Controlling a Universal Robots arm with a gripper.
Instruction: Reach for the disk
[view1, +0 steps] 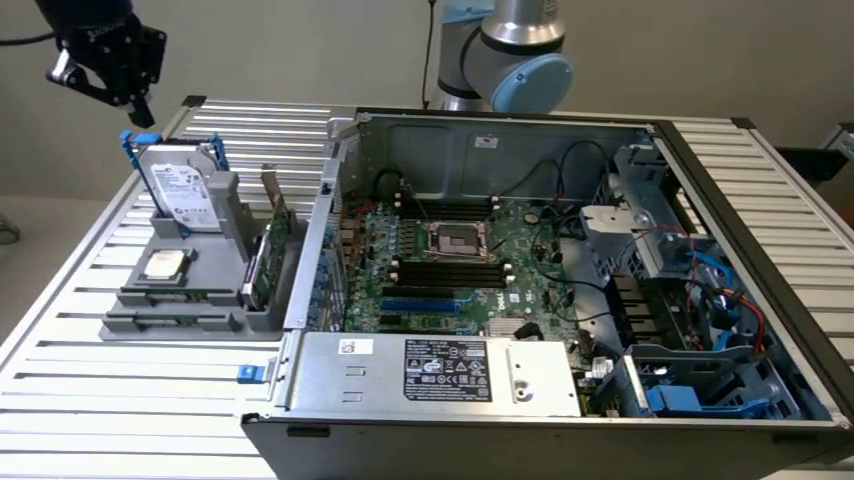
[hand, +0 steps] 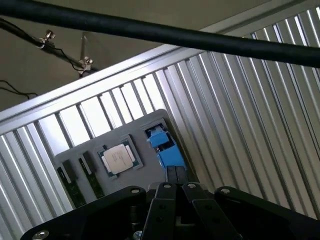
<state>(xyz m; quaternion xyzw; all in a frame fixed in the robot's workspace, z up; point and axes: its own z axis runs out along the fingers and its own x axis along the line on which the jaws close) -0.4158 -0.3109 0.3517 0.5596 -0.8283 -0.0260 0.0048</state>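
Note:
The disk (view1: 178, 188), a silver-grey drive with a white label and blue rails, stands upright in a grey holder (view1: 187, 300) at the exterior view's left. My black gripper (view1: 138, 112) hangs just above the disk's far top corner, fingers shut with nothing between them. In the wrist view the shut gripper (hand: 176, 172) points down at the blue rail (hand: 165, 149) of the disk, seen edge-on in the grey holder (hand: 80, 157).
A small square CPU chip (view1: 164, 264) lies in the holder in front of the disk, with green boards (view1: 274, 255) slotted beside it. An open computer case (view1: 534, 260) fills the slatted metal table (view1: 107, 400) toward the exterior view's right. A black cable (hand: 150, 30) crosses the wrist view.

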